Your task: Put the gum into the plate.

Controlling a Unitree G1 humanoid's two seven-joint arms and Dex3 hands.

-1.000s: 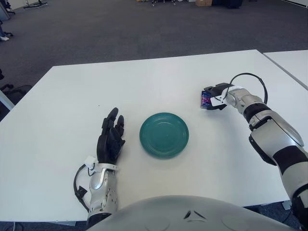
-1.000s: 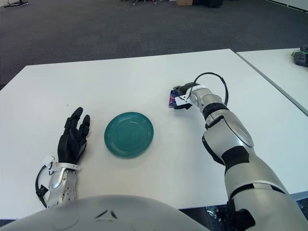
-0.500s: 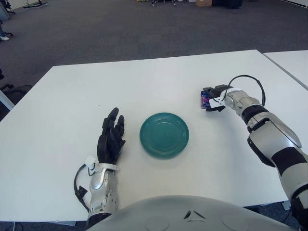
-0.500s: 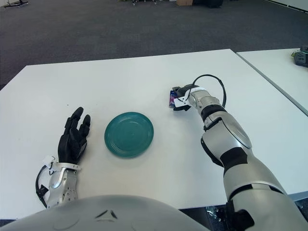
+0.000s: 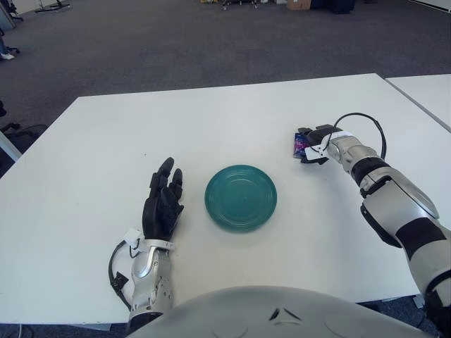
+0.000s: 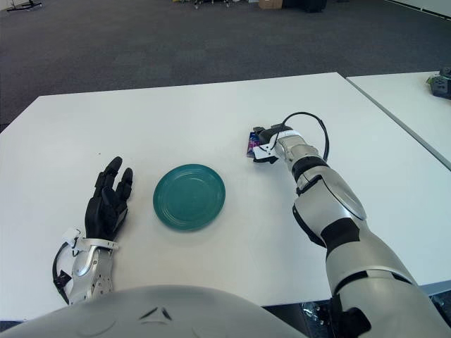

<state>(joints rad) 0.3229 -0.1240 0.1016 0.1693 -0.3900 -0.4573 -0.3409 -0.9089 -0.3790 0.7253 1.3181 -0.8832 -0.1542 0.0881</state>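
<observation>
A teal plate (image 5: 240,197) lies empty near the middle of the white table (image 5: 211,120). The gum (image 5: 301,146), a small blue and purple pack, sits on the table to the plate's right, about a hand's width from its rim. My right hand (image 5: 310,145) reaches in from the right with its dark fingers curled around the pack, which stays low at the table surface. My left hand (image 5: 162,201) shows left of the plate, fingers stretched out and holding nothing.
A second white table (image 5: 430,91) stands to the right across a narrow gap, with a small dark object (image 6: 442,83) on it. Dark carpet lies beyond the far edge. My own torso (image 5: 275,313) fills the bottom.
My right wrist and forearm have crept slightly left and nearer; the hand stays wrapped on the gum, which has barely moved. The left hand and plate are unchanged.
</observation>
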